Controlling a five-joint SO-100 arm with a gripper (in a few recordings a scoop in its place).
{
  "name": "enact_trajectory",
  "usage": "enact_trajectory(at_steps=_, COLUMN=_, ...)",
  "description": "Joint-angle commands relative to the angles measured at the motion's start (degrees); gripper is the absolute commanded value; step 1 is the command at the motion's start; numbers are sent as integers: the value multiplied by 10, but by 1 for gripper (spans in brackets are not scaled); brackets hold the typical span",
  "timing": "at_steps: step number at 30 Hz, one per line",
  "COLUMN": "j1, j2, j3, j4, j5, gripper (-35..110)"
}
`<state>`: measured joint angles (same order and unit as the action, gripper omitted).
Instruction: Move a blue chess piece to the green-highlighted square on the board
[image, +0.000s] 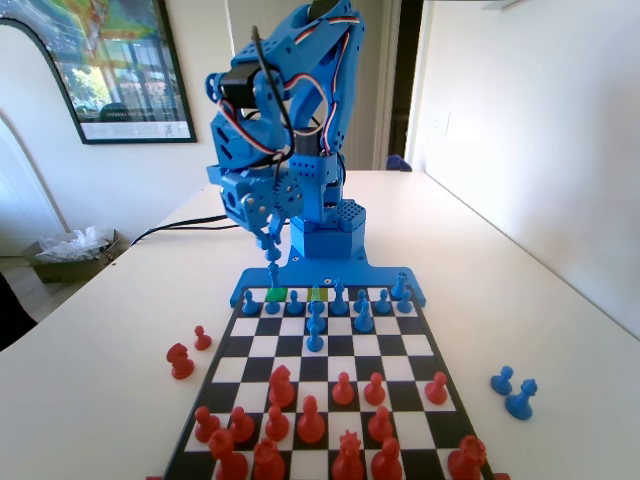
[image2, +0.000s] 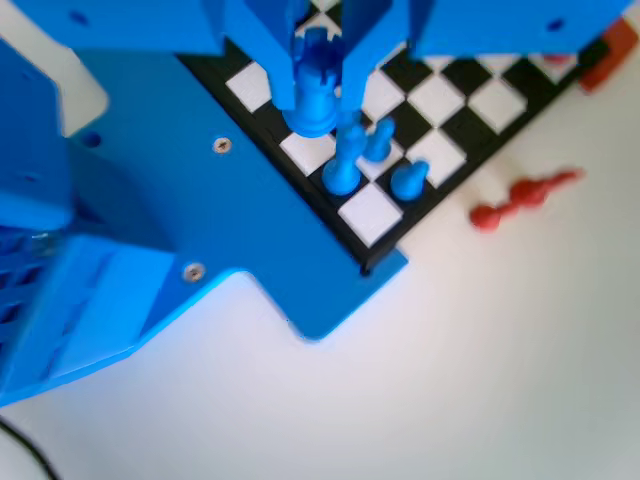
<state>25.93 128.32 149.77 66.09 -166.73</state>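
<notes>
The gripper (image: 272, 243) hangs above the far left corner of the board (image: 428, 345) in the fixed view, its jaws clamped on the blue chess piece (image: 273, 272); the piece is lifted off the squares, just over the green-highlighted square (image: 278, 295); in the wrist view the piece (image2: 315, 90) sits between the jaws.

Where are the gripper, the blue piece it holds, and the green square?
gripper (image: 270, 240): fixed view, between its fingertips.
blue chess piece (image: 273, 271): fixed view, its body hanging under the gripper.
green-highlighted square (image: 277, 296): fixed view, its bare middle, back row.
</notes>
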Motion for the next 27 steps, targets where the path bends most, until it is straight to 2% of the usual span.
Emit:
enact_trajectory(at_steps=1, j1=-34, j2=30, j3=11, j4=-12, j5=-295, gripper=1)
enact_trajectory(at_steps=9, j1=-115, j2=13, j3=81, j4=-141, j5=-185, gripper=1)
enact_trajectory(at_steps=16, j1=-119, j2=-6, j3=142, j4=-237, j5=-186, gripper=1)
enact_trajectory(at_steps=27, j1=-73, j2=-30, j3=167, j4=-283, j5=-227, gripper=1)
